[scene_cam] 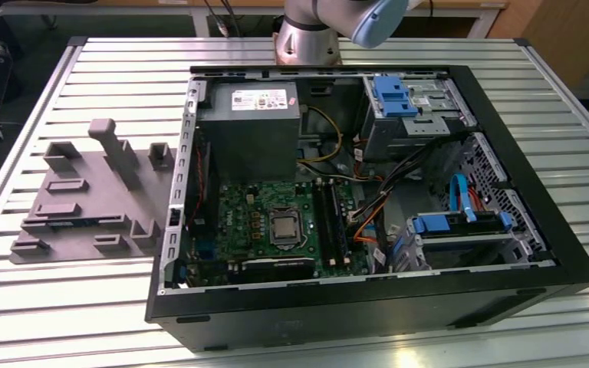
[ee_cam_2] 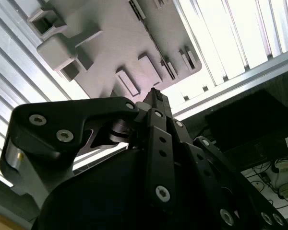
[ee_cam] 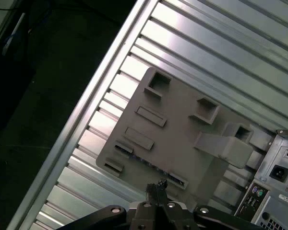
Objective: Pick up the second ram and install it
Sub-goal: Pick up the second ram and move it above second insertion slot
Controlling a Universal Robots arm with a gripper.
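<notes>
Hanging over the grey holder (ee_cam: 182, 139) with the gripper (ee_cam: 156, 186) pinched fully together, gripping nothing. Near the fingertips in the first wrist view, seated on edge in a holder slot, the second ram (ee_cam: 149, 164), raised blocks and pockets crowding round it. Toward the exterior view's right on the slatted table (scene_cam: 90, 61), the open computer case (scene_cam: 376, 314), motherboard (scene_cam: 243, 207) exposed

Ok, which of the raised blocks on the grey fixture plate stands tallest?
The leaning post near the middle of the grey fixture plate in the exterior view; it rises well above the squat blocks around it.
</notes>
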